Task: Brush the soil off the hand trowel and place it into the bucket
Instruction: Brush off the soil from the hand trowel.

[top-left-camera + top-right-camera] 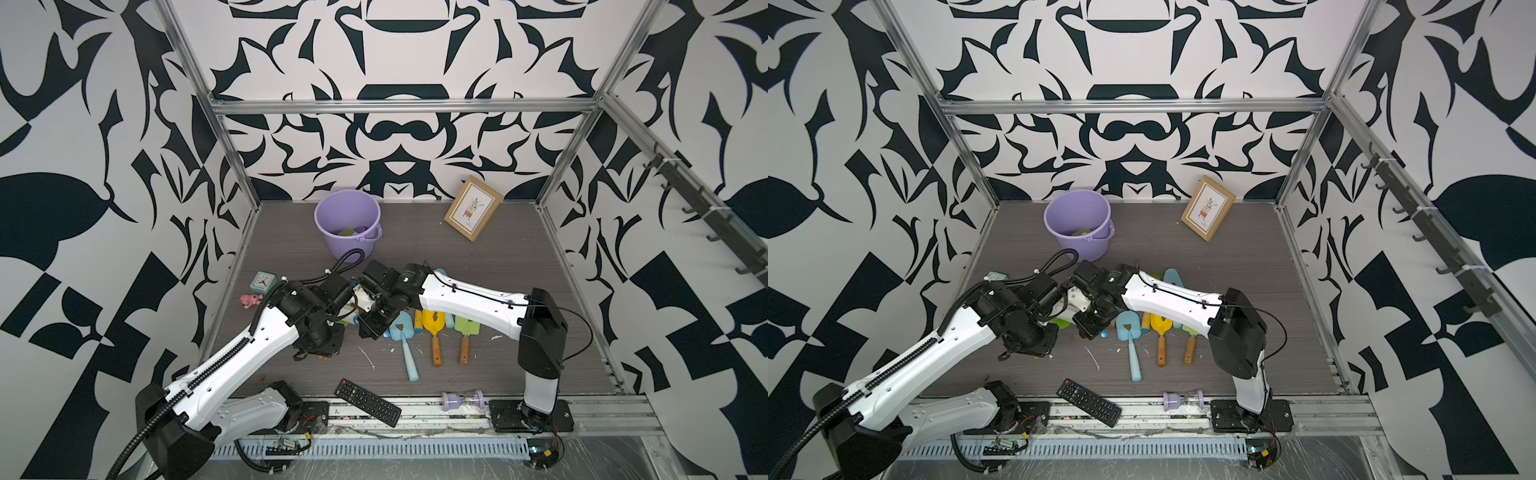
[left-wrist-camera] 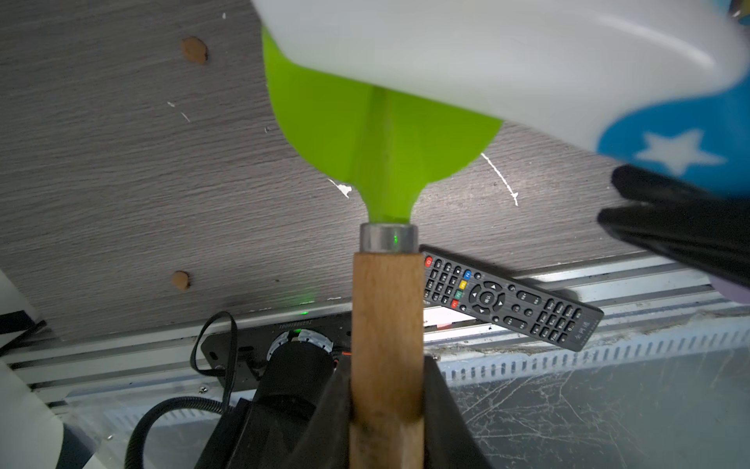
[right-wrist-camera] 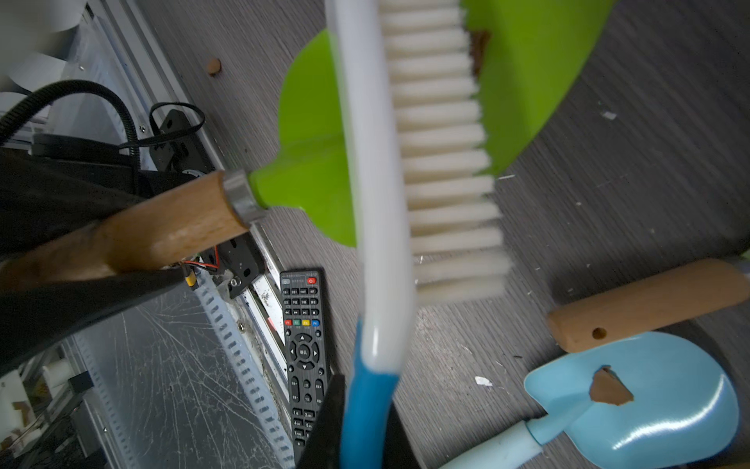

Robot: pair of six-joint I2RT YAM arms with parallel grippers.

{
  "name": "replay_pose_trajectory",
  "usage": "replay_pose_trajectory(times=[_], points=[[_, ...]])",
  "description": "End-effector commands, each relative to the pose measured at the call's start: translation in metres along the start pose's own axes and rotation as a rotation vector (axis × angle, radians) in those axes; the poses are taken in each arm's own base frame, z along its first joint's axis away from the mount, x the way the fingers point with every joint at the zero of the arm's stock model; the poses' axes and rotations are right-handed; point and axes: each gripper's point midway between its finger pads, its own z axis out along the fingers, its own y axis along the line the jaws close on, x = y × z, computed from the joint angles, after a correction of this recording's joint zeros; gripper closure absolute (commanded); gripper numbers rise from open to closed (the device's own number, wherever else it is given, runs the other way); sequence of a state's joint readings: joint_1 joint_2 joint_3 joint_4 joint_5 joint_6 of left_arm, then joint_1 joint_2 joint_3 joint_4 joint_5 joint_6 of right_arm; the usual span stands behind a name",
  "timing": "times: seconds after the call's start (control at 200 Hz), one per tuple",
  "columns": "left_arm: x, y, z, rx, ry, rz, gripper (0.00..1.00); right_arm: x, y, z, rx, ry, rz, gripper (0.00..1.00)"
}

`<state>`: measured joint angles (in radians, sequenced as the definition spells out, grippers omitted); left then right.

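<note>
Left wrist view: left gripper (image 2: 387, 400) pinches the wooden handle of the green trowel (image 2: 365, 134), one jaw pressed on each side. Only the blade's ridged face shows here. The blurred brush (image 2: 527, 61) crosses its outer part. Two round brown crumbs (image 2: 194, 50) lie on the table (image 2: 101, 162), and the remote (image 2: 507, 300) sits at the near edge. Right wrist view gives the blade's other face: right gripper (image 3: 361, 430) is clamped on the blue end of the brush handle. The white bristles (image 3: 442, 154) reach across the blade, and a dark clump of soil (image 3: 479, 48) sits at the bristle tips, out toward the blade's end, well away from the left gripper's hold. A blue trowel (image 3: 669, 410) carrying its own brown clump lies flat on the table beside this. Both top views hide the two grips under the wrists, which meet at mid-table. They alone show the bucket (image 1: 340, 212) (image 1: 1073, 212), upright at the far left of the table, beyond both wrists and apart from the held trowel.
</note>
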<state>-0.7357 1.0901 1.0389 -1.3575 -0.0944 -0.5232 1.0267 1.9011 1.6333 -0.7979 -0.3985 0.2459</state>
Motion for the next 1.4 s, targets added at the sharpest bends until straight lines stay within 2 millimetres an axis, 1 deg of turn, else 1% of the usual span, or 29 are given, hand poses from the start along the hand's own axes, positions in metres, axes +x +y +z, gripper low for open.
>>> replay_pose_trajectory(times=[0.0,0.04,0.085,0.195,0.24,0.375,0.445,0.575,0.685,0.795,0.84,0.975,1.065,1.125,1.205,1.26,1.395], points=[[0.009,0.012,-0.004,-0.039,-0.007,-0.02,1.0,-0.002,-0.021,-0.018,0.051,0.009,0.063,1.0],[0.01,0.012,-0.003,-0.041,-0.005,-0.024,1.0,-0.005,-0.025,-0.02,0.058,-0.001,0.069,1.0],[0.01,0.013,-0.002,-0.047,-0.002,-0.027,1.0,-0.008,-0.023,-0.023,0.043,-0.014,0.069,1.0],[0.014,0.017,0.002,-0.074,0.022,-0.038,1.0,-0.017,-0.007,-0.032,-0.033,-0.069,0.062,1.0],[0.016,0.019,0.004,-0.089,0.038,-0.045,1.0,-0.021,-0.005,-0.035,-0.045,-0.09,0.075,1.0],[0.018,0.02,0.007,-0.094,0.046,-0.048,1.0,-0.026,-0.003,-0.05,-0.035,-0.149,0.079,1.0],[0.017,0.02,0.005,-0.089,0.038,-0.048,1.0,-0.025,0.003,-0.052,-0.065,-0.156,0.085,1.0],[0.018,0.02,0.005,-0.089,0.042,-0.049,1.0,-0.024,0.021,-0.054,-0.146,-0.176,0.077,1.0],[0.018,0.02,0.006,-0.092,0.044,-0.048,1.0,-0.021,0.031,-0.048,-0.182,-0.155,0.063,1.0],[0.018,0.019,0.006,-0.086,0.043,-0.049,1.0,-0.014,0.042,-0.03,-0.24,-0.098,0.058,1.0],[0.017,0.018,0.006,-0.08,0.043,-0.046,1.0,-0.015,0.044,-0.024,-0.269,-0.095,0.069,1.0],[0.018,0.015,0.008,-0.065,0.049,-0.042,1.0,-0.015,0.038,-0.009,-0.281,-0.086,0.086,1.0],[0.019,0.017,0.007,-0.069,0.045,-0.045,1.0,-0.011,0.019,-0.003,-0.23,-0.091,0.12,1.0],[0.019,0.017,0.007,-0.067,0.043,-0.045,1.0,-0.006,0.003,0.0,-0.228,-0.096,0.163,1.0],[0.018,0.017,0.008,-0.07,0.047,-0.043,1.0,-0.004,-0.015,-0.002,-0.228,-0.122,0.214,1.0],[0.019,0.016,0.009,-0.072,0.055,-0.043,1.0,-0.005,-0.023,-0.005,-0.224,-0.134,0.231,1.0],[0.019,0.019,0.012,-0.094,0.071,-0.046,1.0,-0.017,-0.028,-0.021,-0.222,-0.185,0.228,1.0]])
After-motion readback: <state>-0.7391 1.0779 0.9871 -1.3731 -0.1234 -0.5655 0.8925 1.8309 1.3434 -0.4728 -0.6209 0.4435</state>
